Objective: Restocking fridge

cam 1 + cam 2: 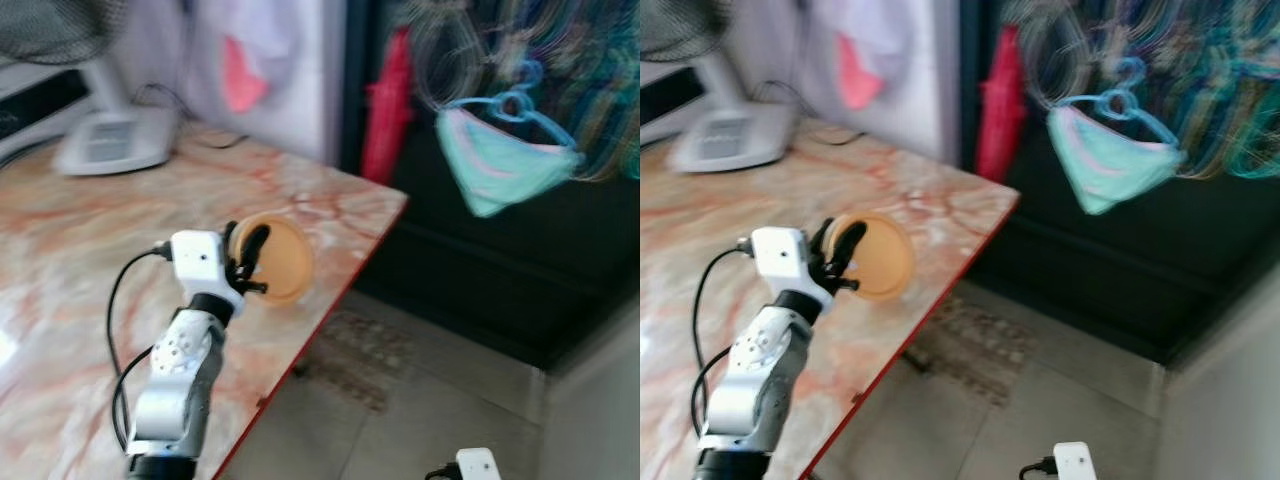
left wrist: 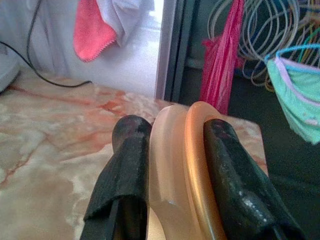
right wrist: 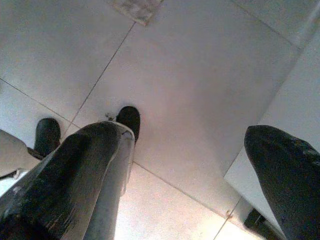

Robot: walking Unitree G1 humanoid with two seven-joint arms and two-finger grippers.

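Left gripper (image 1: 250, 262) raised above the marble-patterned counter (image 1: 90, 230), near the counter's red-trimmed edge. Fingers clamped on an orange-tan plastic bowl (image 1: 280, 258), held on edge so its round face is turned sideways toward the head camera. In the left wrist view the bowl's rim (image 2: 182, 170) runs straight down the gap between the two black fingers (image 2: 127, 165); each finger presses against one side of the rim, one on the paler side and the other on the deeper orange side. The bowl is off the counter surface, carried only by the gripper.

Right gripper (image 3: 185, 165) hangs low over the pale tiled floor (image 3: 190, 75), fingers spread wide apart with nothing between them.

Background: a white fan base (image 1: 115, 138) stands at the far side of the counter with a black cable trailing from it. Beyond the counter edge, a dark opening with a red folded item (image 1: 388, 105) hanging, and a teal garment on a blue hanger (image 1: 500, 160). Head views are motion-blurred. A pink cloth (image 2: 92, 27) hangs against the wall.
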